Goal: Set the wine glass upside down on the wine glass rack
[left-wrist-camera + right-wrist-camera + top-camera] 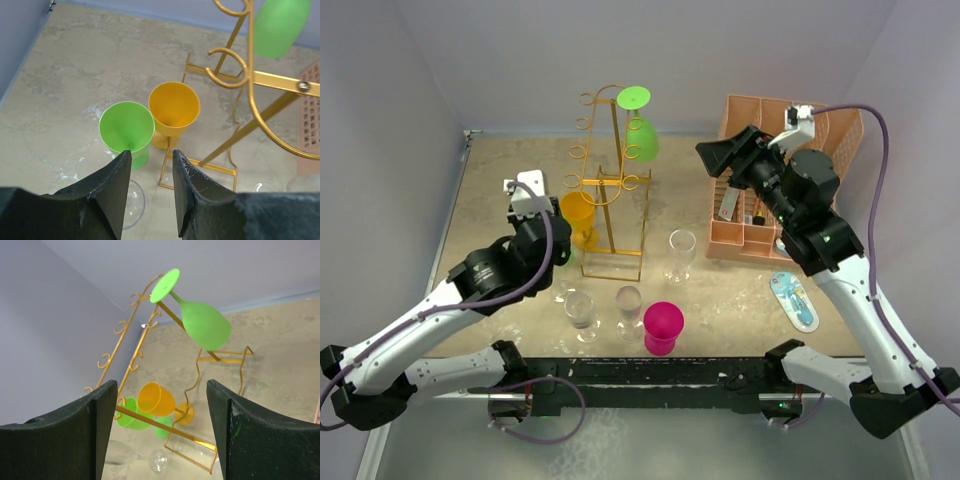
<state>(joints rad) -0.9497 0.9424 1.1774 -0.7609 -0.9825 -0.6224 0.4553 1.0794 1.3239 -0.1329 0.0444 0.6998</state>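
**Step in hand (judged):** pick-up of an upright glass by the left arm.

The left end effector point(151, 156) hangs over the desk point(75, 75), fingers partly spread, nothing between them. Its gap points between the green glass point(126, 125) and the orange glass point(174, 106). These stand side by side, rims near each other, just beside the base of the wine glass rack point(280, 81). Which of the two is the target cannot be told.

**Recommended execution**
- Centre the gap on one glass only, not on the seam between the bowls, so the neighbour is not tipped.
- Grip low, leaving the foot free, since the foot must seat in a rack hook once the glass is inverted.
- Lift clear of the rack wires before rotating.

The right end effector point(161, 387) is spread wide and empty. It is raised near the peach organizer point(835, 135) and faces the rack.

**Containers**
- Green and orange glasses: upright, empty.
- Hung green glass point(205, 325): already bowl-down on an upper rack arm.
- Clear glasses point(681, 250): appear empty.
- Organizer: a few small dark items in its compartments – too small to identify
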